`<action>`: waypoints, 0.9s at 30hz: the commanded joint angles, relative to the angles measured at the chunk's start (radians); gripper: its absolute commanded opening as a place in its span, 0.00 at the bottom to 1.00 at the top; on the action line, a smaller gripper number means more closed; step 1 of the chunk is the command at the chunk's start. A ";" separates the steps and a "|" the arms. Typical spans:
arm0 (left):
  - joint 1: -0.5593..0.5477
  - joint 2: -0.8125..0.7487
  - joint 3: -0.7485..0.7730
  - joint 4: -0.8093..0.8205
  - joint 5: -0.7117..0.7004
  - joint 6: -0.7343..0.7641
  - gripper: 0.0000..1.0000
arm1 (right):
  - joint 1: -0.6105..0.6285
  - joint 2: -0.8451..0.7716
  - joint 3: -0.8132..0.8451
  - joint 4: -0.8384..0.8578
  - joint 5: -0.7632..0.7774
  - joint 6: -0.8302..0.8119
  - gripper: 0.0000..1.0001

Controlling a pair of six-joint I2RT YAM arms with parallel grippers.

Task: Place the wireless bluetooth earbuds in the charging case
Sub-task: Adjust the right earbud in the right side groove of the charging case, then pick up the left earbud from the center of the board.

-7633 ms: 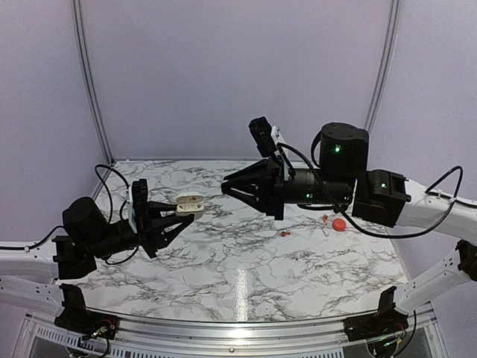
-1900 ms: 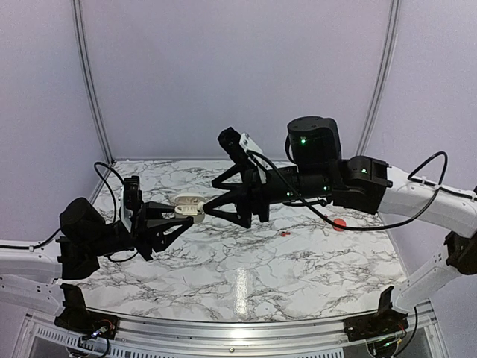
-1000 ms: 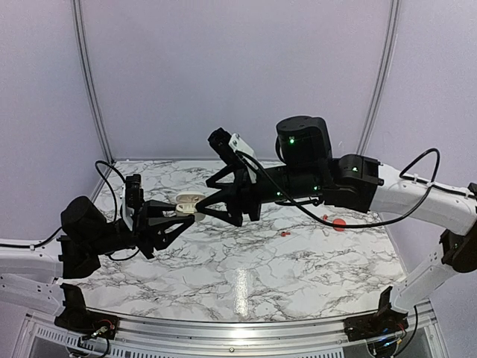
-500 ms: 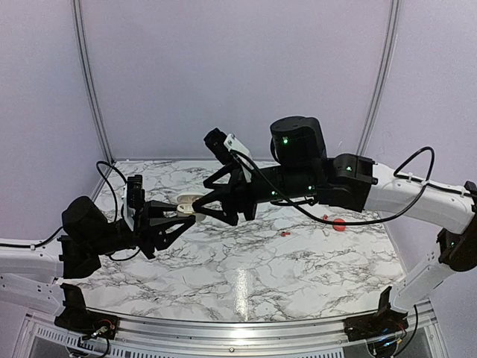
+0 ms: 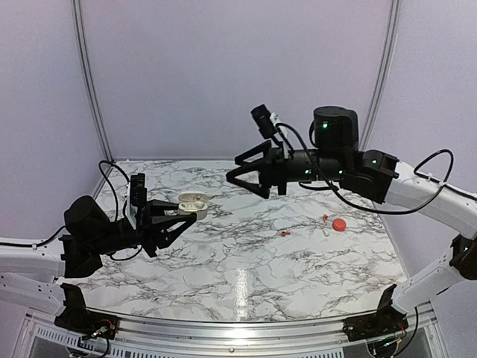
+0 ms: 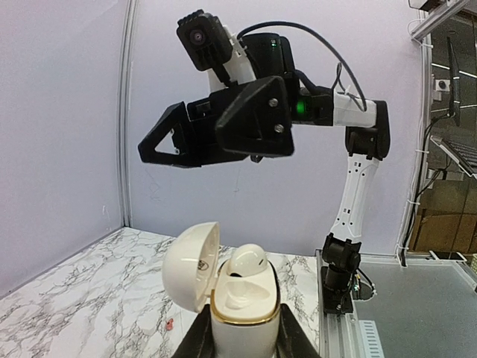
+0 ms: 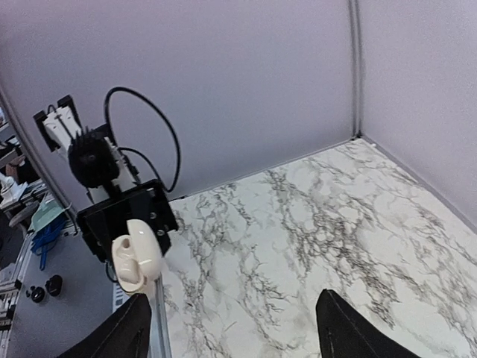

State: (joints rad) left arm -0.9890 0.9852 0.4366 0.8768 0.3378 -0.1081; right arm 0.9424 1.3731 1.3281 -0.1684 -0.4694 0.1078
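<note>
My left gripper point(image 5: 186, 214) is shut on the white charging case point(image 5: 192, 203) and holds it upright above the table's left side. In the left wrist view the case point(image 6: 242, 302) has its lid point(image 6: 190, 265) swung open to the left. A white earbud point(image 6: 247, 261) sits in the far socket and the near socket is empty. My right gripper point(image 5: 232, 170) hangs open and empty, high above the table's middle and well clear of the case. The case point(image 7: 138, 257) is beyond its left finger, at the left of the right wrist view. Tiny red earbuds point(image 5: 285, 233) lie on the marble.
Another red bud point(image 5: 325, 218) and a larger red round case point(image 5: 339, 224) lie on the right side of the marble table point(image 5: 238, 276). Pale walls close off the back and the sides. A metal rail runs along the near edge.
My right gripper has drawn back from the case, up and to the right, with its jaws still open. The left gripper and the case have stayed in place.
</note>
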 commanded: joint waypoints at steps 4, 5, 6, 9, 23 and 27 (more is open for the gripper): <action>0.016 -0.003 0.007 0.013 -0.016 -0.022 0.00 | -0.305 -0.057 -0.057 -0.173 0.080 0.082 0.73; 0.016 -0.002 0.007 0.013 -0.016 -0.025 0.00 | -0.344 -0.047 -0.066 -0.213 0.101 0.084 0.71; 0.016 -0.002 0.007 0.013 -0.016 -0.026 0.00 | -0.381 -0.042 -0.084 -0.237 0.123 0.088 0.70; 0.016 -0.004 0.004 0.013 -0.017 -0.028 0.00 | -0.463 -0.031 -0.170 -0.288 0.183 0.097 0.67; 0.016 0.016 0.007 0.014 -0.011 -0.017 0.00 | -0.608 -0.133 -0.681 -0.016 0.435 0.248 0.65; 0.016 0.030 0.009 0.019 -0.005 -0.016 0.00 | -0.612 -0.182 -0.781 0.101 0.445 0.267 0.65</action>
State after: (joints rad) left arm -0.9779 1.0008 0.4362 0.8768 0.3313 -0.1307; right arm 0.3397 1.2457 0.5999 -0.2417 -0.0906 0.3317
